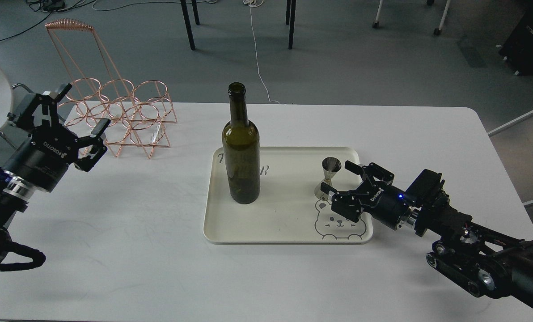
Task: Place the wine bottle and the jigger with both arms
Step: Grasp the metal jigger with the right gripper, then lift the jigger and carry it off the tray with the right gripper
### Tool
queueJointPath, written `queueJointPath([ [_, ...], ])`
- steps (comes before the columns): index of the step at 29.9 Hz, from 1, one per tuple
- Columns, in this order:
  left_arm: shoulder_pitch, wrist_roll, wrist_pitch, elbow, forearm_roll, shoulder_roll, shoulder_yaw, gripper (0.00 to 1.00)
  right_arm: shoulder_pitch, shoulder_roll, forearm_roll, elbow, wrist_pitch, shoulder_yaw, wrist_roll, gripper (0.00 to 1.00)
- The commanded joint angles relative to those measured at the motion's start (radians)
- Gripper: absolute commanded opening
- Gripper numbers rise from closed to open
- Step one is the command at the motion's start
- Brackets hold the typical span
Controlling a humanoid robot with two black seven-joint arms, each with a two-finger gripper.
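Two wide grippers: right gripper (340, 183) beside jigger (328, 177), left gripper (81, 114) near table (114, 250) edge.

I am getting a single view, from the robot's head, looking forward and down over the counter (114, 250) from a high, fairly near position. It is taking in nearly the whole top, its far edge, and the grey floor (360, 67) beyond with chair legs. My left arm is coming in at the left edge and my right arm at the lower right corner. The tray (230, 228) is sitting near the centre of the view. No second view is sharing this scene.
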Motion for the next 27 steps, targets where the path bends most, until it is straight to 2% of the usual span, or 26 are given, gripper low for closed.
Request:
queueJointPath([
  [1,0.000,-0.002,0.000,0.000,0.000,0.002,-0.010,0.98,0.021,0.053,0.000,-0.071,0.000,-0.012,0.000,0.89],
  [3,0.000,-0.006,0.000,0.000,0.000,0.004,-0.010,0.98,0.031,0.079,0.000,-0.107,0.000,-0.013,0.000,0.79],
  [5,0.000,-0.008,0.000,0.000,0.000,0.004,-0.010,0.98,0.040,0.089,0.000,-0.121,0.000,-0.012,0.000,0.63],
  [10,0.000,-0.008,0.000,0.000,0.000,0.005,-0.012,0.98,0.045,0.093,0.002,-0.122,0.000,-0.012,0.000,0.30],
  [11,0.000,-0.008,0.000,0.000,0.000,0.005,-0.012,0.98,0.046,0.091,0.002,-0.122,0.000,-0.012,0.000,0.26],
  [16,0.000,-0.006,0.000,0.000,0.000,0.005,-0.012,0.98,0.046,0.082,0.003,-0.115,0.000,-0.013,0.000,0.16],
  [21,0.000,-0.008,0.000,0.000,0.000,0.005,-0.013,0.98,0.049,0.045,0.023,-0.090,0.000,0.001,0.000,0.15],
  [27,0.000,-0.008,0.000,0.000,0.000,0.005,-0.015,0.98,0.046,-0.067,0.066,0.037,0.000,0.083,0.000,0.16],
])
